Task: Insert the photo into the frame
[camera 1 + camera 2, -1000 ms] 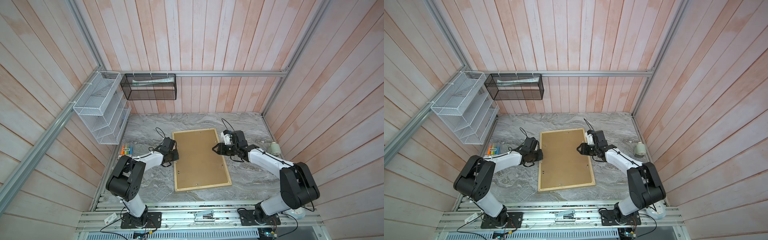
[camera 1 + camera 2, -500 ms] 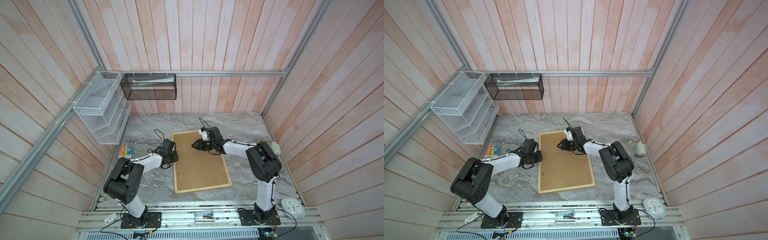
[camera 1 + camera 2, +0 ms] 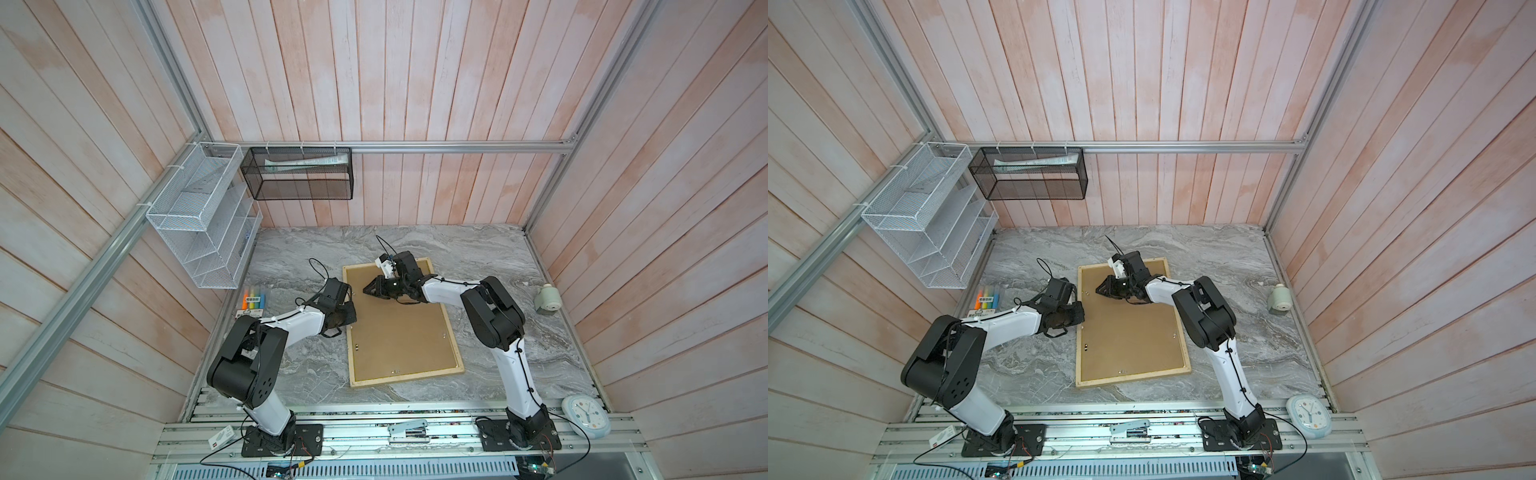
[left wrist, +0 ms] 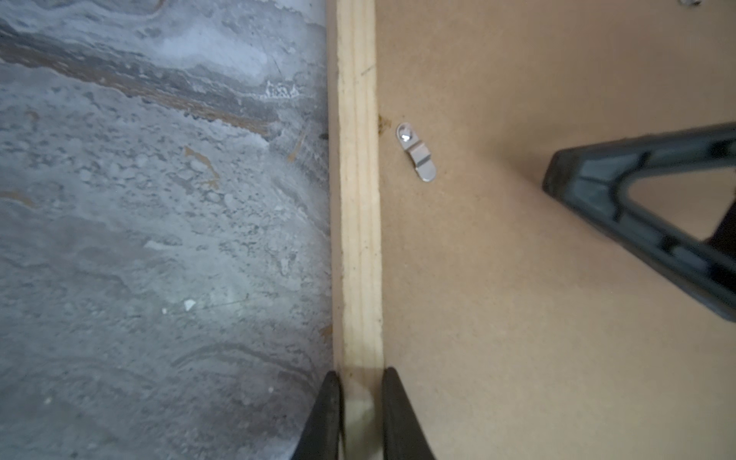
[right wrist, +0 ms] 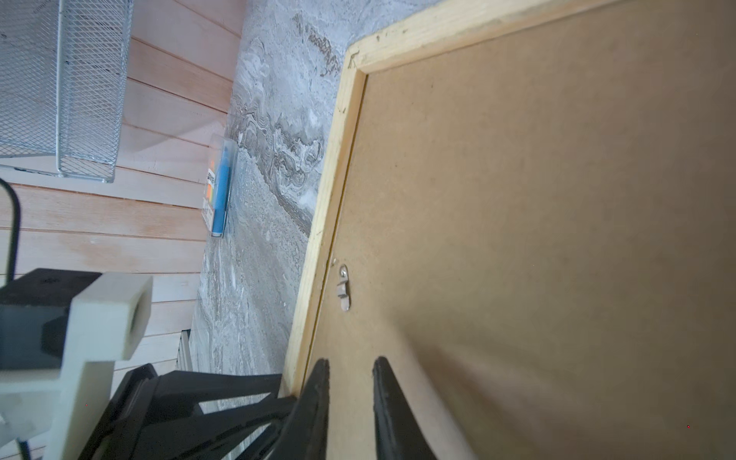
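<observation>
Frame (image 3: 409, 375) face-down on table (image 3: 498, 257), backing board (image 3: 399, 328) seated inside; photo unseen (likely under board). Left hand (image 4: 360, 376) clamps frame's left rail. Right hand (image 5: 352, 360), slightly parted, empty, over board beside clip (image 5: 343, 292). Clip-turning apparently remains.

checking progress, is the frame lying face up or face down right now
Face down: the frame lies flat on the table, its brown backing board and a metal clip facing up.

The left claw (image 4: 360, 398) pinches the frame (image 4: 358, 199) rail, between gray counter (image 4: 159, 239) and brown backing board (image 4: 517, 318) bearing a metal clip (image 4: 416, 153).
</observation>
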`<move>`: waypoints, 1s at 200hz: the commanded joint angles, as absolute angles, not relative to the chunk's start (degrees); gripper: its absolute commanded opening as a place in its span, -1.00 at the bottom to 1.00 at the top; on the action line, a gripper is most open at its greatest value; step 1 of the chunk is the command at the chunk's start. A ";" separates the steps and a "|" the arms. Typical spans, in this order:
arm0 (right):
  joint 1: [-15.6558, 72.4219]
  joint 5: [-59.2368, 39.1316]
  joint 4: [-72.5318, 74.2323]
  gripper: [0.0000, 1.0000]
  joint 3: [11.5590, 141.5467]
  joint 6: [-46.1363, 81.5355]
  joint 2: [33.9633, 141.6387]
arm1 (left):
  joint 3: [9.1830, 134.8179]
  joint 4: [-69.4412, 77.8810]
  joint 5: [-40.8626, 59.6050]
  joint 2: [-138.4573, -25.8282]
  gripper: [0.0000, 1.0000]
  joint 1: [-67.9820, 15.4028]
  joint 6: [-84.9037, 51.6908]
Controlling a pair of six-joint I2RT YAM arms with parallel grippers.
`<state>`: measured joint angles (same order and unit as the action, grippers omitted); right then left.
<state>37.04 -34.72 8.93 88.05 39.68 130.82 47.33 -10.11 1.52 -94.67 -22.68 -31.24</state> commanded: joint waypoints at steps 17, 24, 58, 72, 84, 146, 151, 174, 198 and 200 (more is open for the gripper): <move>38.23 -35.96 6.68 -0.58 91.96 41.02 134.87 | 46.76 -11.95 5.79 -94.04 -0.71 -22.94 -31.44; 38.36 -35.91 6.14 -0.60 92.56 41.13 135.44 | 46.76 -11.87 5.87 -94.06 -0.71 -22.98 -31.40; 39.28 -34.37 3.58 -0.72 94.83 42.58 137.51 | 46.93 -11.67 6.39 -93.97 -0.71 -23.00 -31.37; 39.37 -34.53 3.92 -0.77 94.76 44.03 138.27 | 46.94 -11.55 6.46 -93.95 -0.71 -23.02 -31.29; 39.46 -34.71 4.05 -0.77 94.67 44.65 138.73 | 46.94 -11.43 6.57 -94.09 -0.71 -22.95 -31.22; 40.08 -34.11 4.00 -0.79 95.20 46.44 140.24 | 46.76 -10.57 7.50 -94.40 -0.71 -23.02 -31.20; 40.08 -34.18 4.04 -0.79 95.38 46.69 140.48 | 46.81 -10.48 7.64 -94.39 -0.71 -23.03 -31.20; 40.17 -33.75 3.96 -0.79 96.06 47.05 141.30 | 46.91 -10.66 7.82 -94.39 -0.71 -23.03 -31.11; 40.21 -34.08 4.02 -0.80 96.78 47.42 141.94 | 46.94 -10.68 7.86 -94.39 -0.71 -23.07 -31.03; 40.24 -34.12 4.04 -0.80 96.79 47.45 141.99 | 46.93 -10.65 7.96 -94.39 -0.71 -22.99 -31.07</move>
<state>39.46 -35.48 7.35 96.49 46.72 138.28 47.33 -10.09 2.20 -94.70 -22.50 -31.09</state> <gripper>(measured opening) 0.103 0.177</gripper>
